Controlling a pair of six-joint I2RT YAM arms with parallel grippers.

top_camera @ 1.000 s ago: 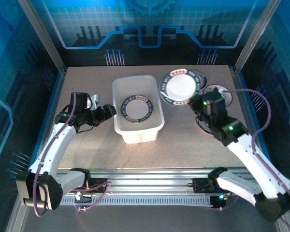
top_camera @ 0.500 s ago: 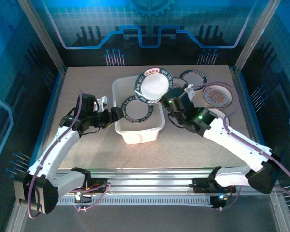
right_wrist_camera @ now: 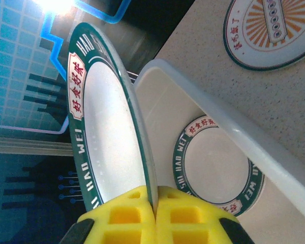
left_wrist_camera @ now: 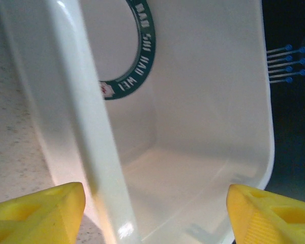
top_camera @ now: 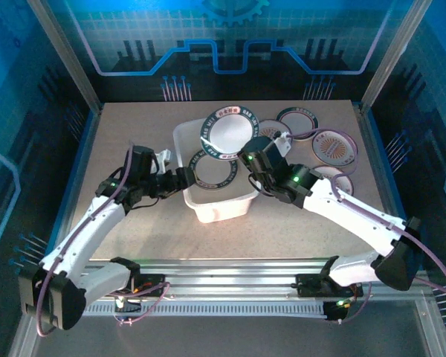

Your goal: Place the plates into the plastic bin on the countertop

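The right claw pinches 1 green plate by its edge over the plastic bin, while the wide-open left claw sits around its wall, maybe to steady it.

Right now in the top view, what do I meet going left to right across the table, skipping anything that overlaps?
Left hand → bin → green-rimmed plate outside it → orange plate.

Countertop: beige, speckled, blue edges | middle: plastic bin sits flat on it | far right: green-rimmed plate lies flat | just beside it, nearer: orange-centred plate | nearer again: third plate, partly hidden, pattern unclear
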